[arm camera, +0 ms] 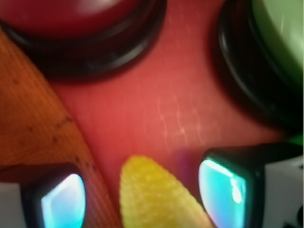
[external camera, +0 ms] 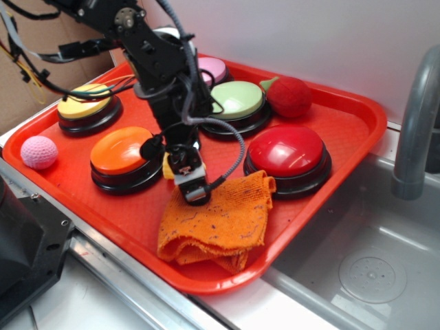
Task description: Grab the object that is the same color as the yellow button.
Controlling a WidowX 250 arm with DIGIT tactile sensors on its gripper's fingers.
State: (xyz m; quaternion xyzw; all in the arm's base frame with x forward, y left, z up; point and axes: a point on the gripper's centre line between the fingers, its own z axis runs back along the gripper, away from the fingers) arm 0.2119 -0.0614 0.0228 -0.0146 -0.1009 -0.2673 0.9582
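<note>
Tray (external camera: pixel 344 130) of red plastic fills most of the exterior view and carries everything else, with a steel sink beside it. On it stand large round push buttons on black bases: a red-topped one (external camera: pixel 287 152), a light green-topped one (external camera: pixel 237 100), an orange-topped one (external camera: pixel 120 151) and the pale yellow domed button (external camera: pixel 86 103) at the far left. A crumpled orange woven cloth (external camera: pixel 220 223) lies at the tray's near edge. The black gripper (external camera: pixel 180 165) of the robot arm reaches down just beside the orange button. In the wrist view its jaws stand apart, one on each side of the small yellow ridged toy corn cob (arm camera: pixel 154 197), whose tip points toward the red button; whether the fingers (arm camera: pixel 223 190) touch it cannot be told. A pink knitted ball (external camera: pixel 39 152) sits near the tray's left rim.
</note>
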